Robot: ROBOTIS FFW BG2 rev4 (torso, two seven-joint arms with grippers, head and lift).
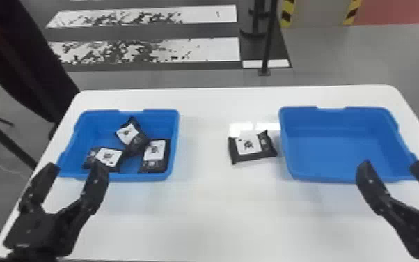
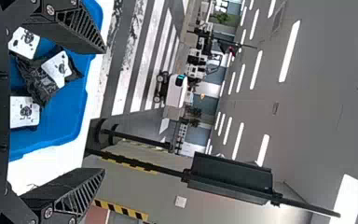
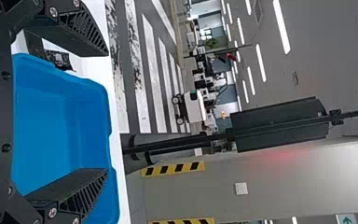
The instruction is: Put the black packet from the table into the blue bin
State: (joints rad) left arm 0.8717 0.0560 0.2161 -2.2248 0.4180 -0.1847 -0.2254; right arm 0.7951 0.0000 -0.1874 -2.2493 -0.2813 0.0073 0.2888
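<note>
Head view, packet: White-labelled black packet (image 1: 248, 146) lies on the white table (image 1: 205, 209), just beside the right blue plastic bin (image 1: 334, 146).
Head view, left blue plastic bin (image 1: 175, 146): Cradles three similar packets (image 1: 155, 156).
Left wrist view, left black two-fingered gripper (image 1: 76, 167): Wide open, grasping nothing.
Right wrist view, right black two-fingered gripper (image 1: 391, 166): Spread wide, empty.

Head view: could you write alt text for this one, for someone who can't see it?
A black packet lies on a white table between a left blue bin holding three similar packets and a right blue bin. The robot's open left gripper and right gripper show at the near side.
</note>
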